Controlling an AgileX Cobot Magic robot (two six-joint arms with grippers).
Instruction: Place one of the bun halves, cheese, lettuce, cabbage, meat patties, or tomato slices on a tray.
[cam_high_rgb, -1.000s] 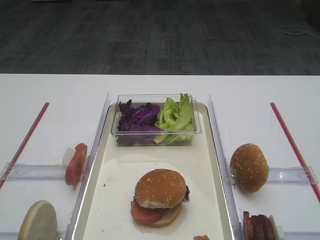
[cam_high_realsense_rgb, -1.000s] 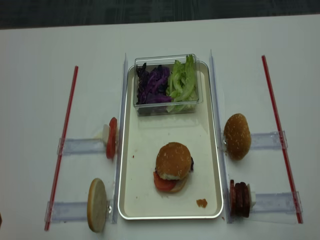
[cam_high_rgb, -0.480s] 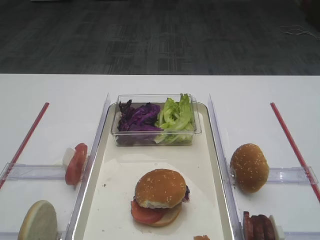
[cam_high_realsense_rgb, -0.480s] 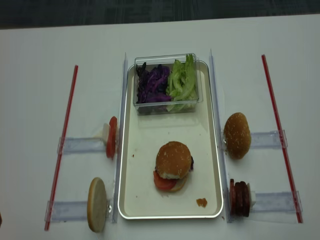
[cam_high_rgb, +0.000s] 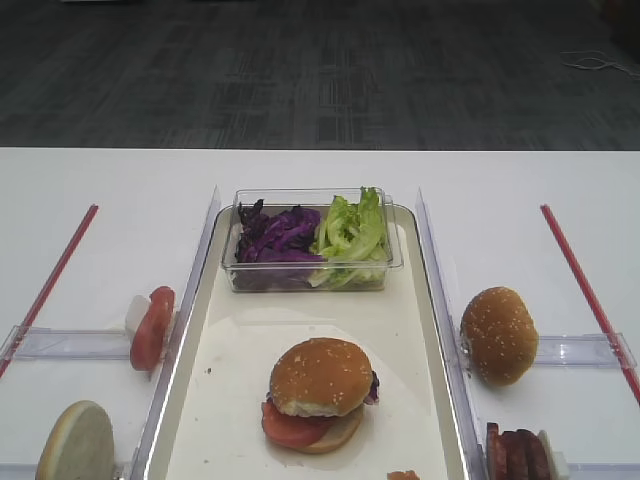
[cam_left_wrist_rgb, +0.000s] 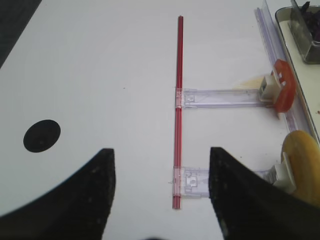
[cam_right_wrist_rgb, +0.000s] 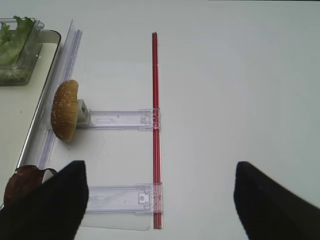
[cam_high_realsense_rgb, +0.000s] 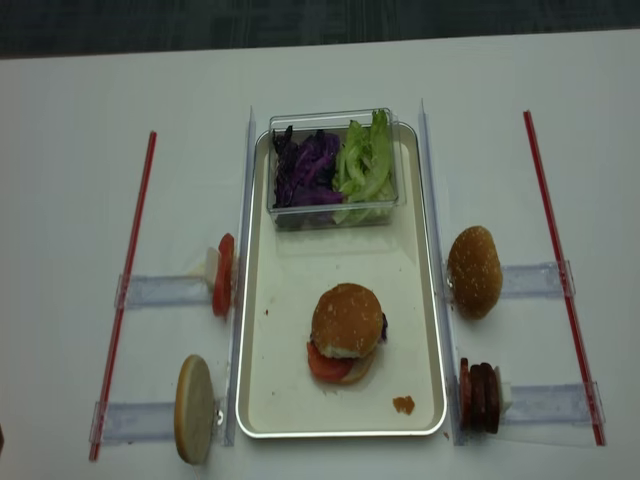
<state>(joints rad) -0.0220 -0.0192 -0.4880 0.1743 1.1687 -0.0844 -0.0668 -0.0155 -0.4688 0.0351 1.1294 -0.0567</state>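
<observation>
Although the earlier pictures were checked against the present ones, nothing on the table (cam_high_rgb: 300, 165) has shifted: every item lies where it did a second ago, and neither arm enters the overhead views. In my judgement the rig stands idle between placements.

The tray (cam_high_realsense_rgb: 420, 300) lies lengthwise at the table's middle. At its far end stands a clear tub (cam_high_realsense_rgb: 335, 215) with the cabbage (cam_high_realsense_rgb: 308, 170) left and the lettuce (cam_high_realsense_rgb: 367, 160) right. Toward the tray's near end sits an assembled burger (cam_high_realsense_rgb: 345, 335): seeded bun top over a tomato slice and a pale base. A small brown scrap (cam_high_realsense_rgb: 403, 405) lies near the near right corner.

Off the tray's right edge, a bun half (cam_high_realsense_rgb: 473, 272) and the meat patties (cam_high_realsense_rgb: 479, 397) stand on edge in clear holders; off its left edge, the tomato slices (cam_high_realsense_rgb: 222, 275) and a pale seedless bun half (cam_high_realsense_rgb: 194, 410).

The right gripper (cam_right_wrist_rgb: 160, 200) has its jaws spread wide, nothing between them; the left gripper (cam_left_wrist_rgb: 160, 200) likewise parted and empty.

No brand, label or writing is legible.
</observation>
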